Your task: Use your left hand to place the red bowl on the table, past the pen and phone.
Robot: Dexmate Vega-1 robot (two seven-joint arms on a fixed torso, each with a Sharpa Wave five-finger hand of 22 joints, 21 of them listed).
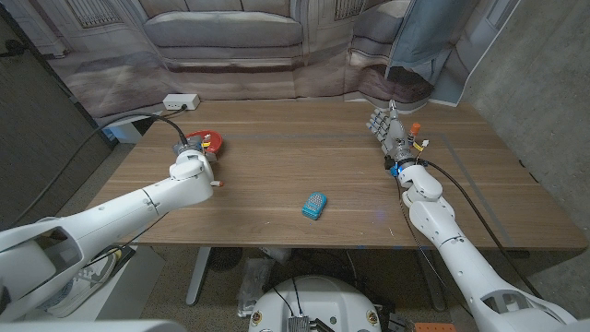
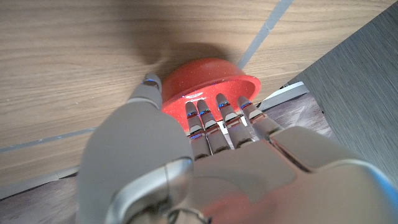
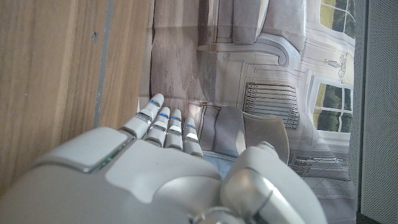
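From the head camera, my left hand (image 1: 194,155) is out over the left part of the wooden table (image 1: 304,166), with the red bowl (image 1: 211,142) just past it at about one o'clock from my wrist, touching my fingers. The bowl sits at roughly ten o'clock from the table's middle, well short of the far edge. A small blue thing, which I take for the phone (image 1: 314,206), lies near the table's middle toward the near edge, at about four o'clock from the bowl and well apart from it. I cannot make out a pen. My right hand (image 1: 388,129) stands on the right side of the table at about two o'clock from the phone, fingers pointing away from me, together and straight, holding nothing. A white power strip (image 1: 181,101) lies on the table at the far edge, toward the left.

Through my left wrist camera, my left hand (image 2: 205,155) has the red bowl (image 2: 208,81) in its grasp: my fingers (image 2: 224,112) reach over the rim into the bowl and my thumb (image 2: 149,93) presses against its outer wall. The bowl's base looks to be on or just at the wood; I cannot tell which.

Through my right wrist camera, my right hand (image 3: 165,162) is beside the table's edge, fingers (image 3: 163,124) extended side by side, nothing in them.
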